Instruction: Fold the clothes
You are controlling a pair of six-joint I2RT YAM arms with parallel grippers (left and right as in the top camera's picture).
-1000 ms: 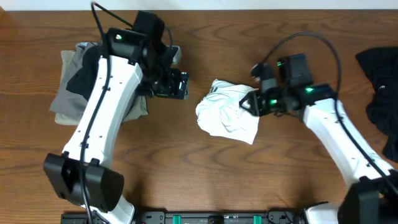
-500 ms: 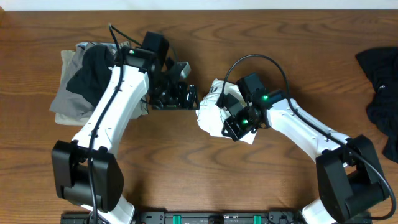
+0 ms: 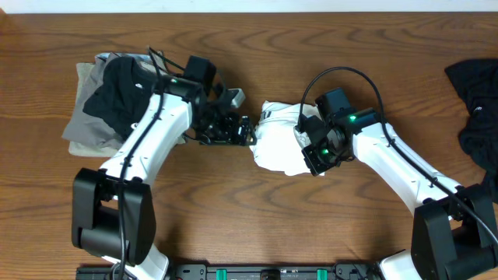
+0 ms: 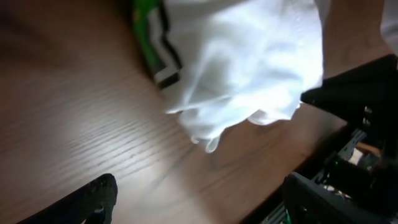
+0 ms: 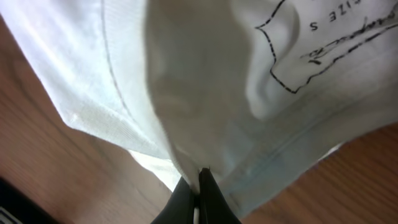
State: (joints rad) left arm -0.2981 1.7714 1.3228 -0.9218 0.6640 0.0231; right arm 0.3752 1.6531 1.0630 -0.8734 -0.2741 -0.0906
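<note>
Brown wooden table [image 3: 233,218]. Heap of grey, khaki and black garments [image 3: 101,105]: well left of the crumpled white T-shirt [image 3: 276,146]. Black garment [image 3: 476,109]: far right of T-shirt. Right gripper [image 5: 199,185]: pinching a T-shirt fold. Left gripper [image 3: 247,131]: spread, just beside T-shirt's left edge.

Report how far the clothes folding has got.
Done: nothing clearly; the grey and black pile at left looks heaped, not neatly folded. In hand: the right gripper is shut on the crumpled white T-shirt; the left gripper is open beside it. Left: spreading and folding it, plus the black garment at right.
</note>
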